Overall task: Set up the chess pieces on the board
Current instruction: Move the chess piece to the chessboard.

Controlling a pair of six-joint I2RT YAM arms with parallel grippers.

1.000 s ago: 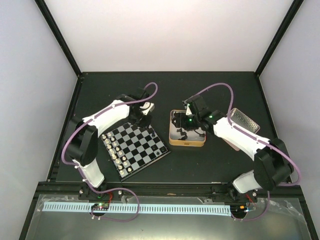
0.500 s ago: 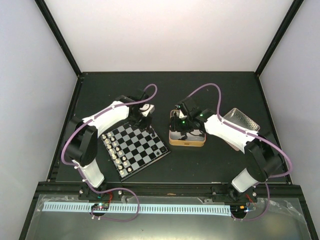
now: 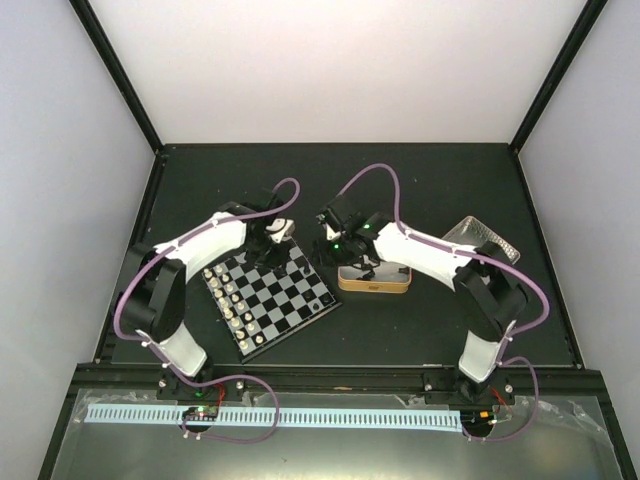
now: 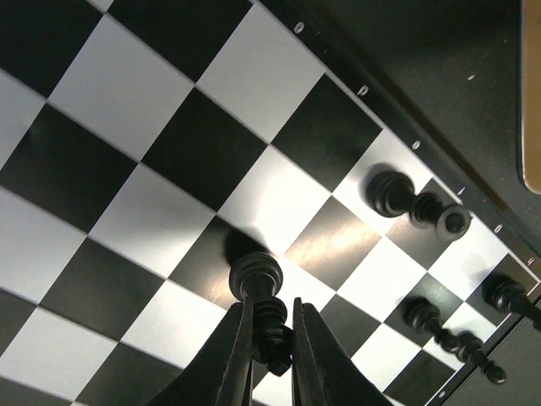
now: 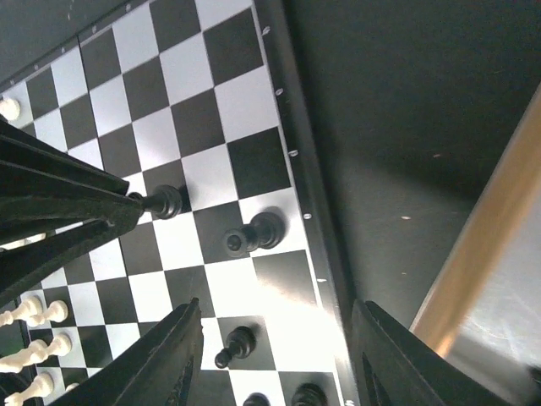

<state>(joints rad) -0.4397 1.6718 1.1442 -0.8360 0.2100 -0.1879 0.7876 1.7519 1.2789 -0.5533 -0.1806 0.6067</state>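
Seen from above: the board (image 3: 285,290) turned askew on the left half of the counter (image 3: 430,180), closer to the front edge than the back. Lined along its left side with two rows of white pieces (image 3: 232,305). Just right of it, near the counter's middle, a gold-sided tin (image 3: 375,285); farther toward the right edge, partly under the right arm, a silvery lid (image 3: 490,238).

Pinching one black piece (image 4: 256,275) in the left hand (image 4: 272,309), fingers pressed close on its stem, wide round base poking out past the tips. Held tilted over a dark square in the board's far part, inward from the right side. Cannot tell whether resting on the square or just clear of it. Scattered along that right side, a handful of other black pieces (image 4: 393,193), all upright.

With the right hand (image 5: 277,313) spread wide, nothing between the fingers. Hung over the board's right edge near the far corner: one finger above the squares, the other above the bare strip of counter between board and tin. Below it, a black piece standing upright near the rim and a small pawn a little nearer the camera.
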